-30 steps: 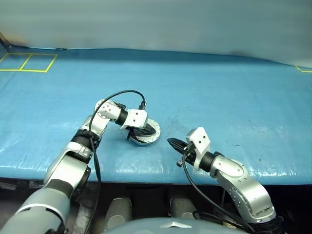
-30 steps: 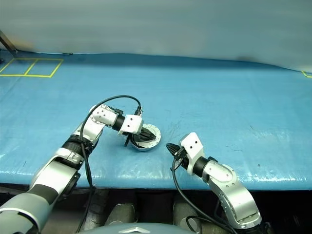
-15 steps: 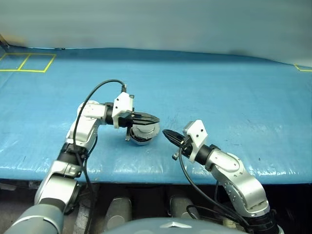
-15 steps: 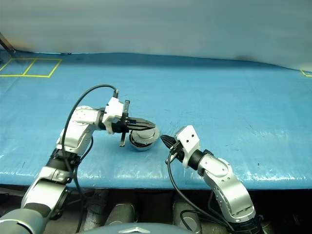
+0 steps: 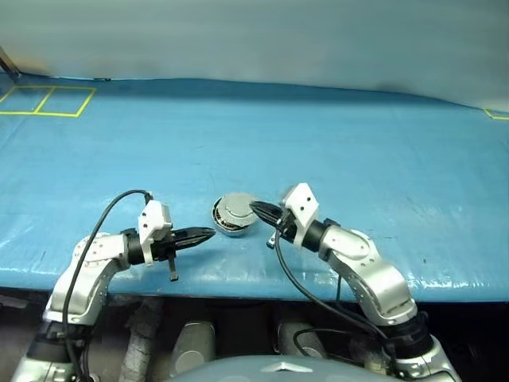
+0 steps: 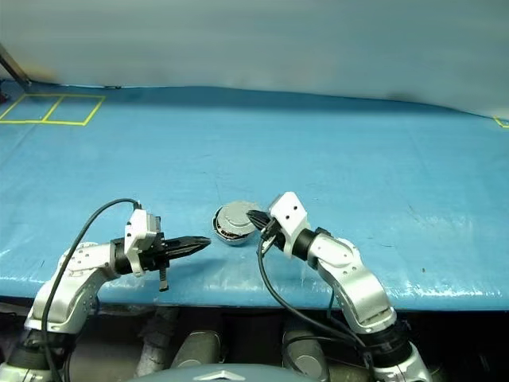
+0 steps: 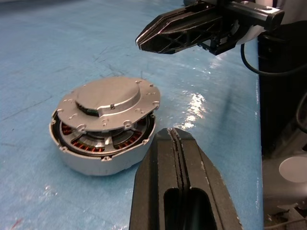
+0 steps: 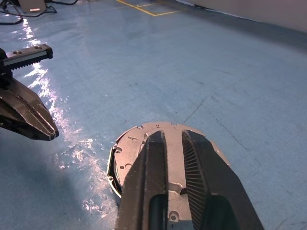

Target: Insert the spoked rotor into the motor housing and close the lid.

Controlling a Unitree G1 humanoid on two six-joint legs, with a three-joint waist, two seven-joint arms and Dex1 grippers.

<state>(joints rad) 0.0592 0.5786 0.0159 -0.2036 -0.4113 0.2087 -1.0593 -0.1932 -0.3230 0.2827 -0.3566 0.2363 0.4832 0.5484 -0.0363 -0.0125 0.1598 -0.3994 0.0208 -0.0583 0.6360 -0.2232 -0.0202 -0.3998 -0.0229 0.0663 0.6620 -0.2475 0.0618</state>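
One lid (image 7: 108, 103) askew on motor housing (image 7: 96, 155), copper windings exposed

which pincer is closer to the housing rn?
Right. The right pincer is at the housing's edge, fingers slightly apart over the lid. The left pincer is shut, clear of it on the other side.

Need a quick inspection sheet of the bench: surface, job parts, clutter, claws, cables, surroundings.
Surface: blue mat, shiny, scuffed.
Job's things: motor housing on the mat, copper windings visible at its side; lid lying on top, slightly tilted, not fully seated. Spoked rotor: nothing seen.
Clutter: nothing seen.
Claws: left claw shut, beside the housing, apart from it. Right claw slightly parted, poised over the lid.
Cables: black cable looping over the left wrist, another under the right.
Surroundings: yellow floor markings at far left.
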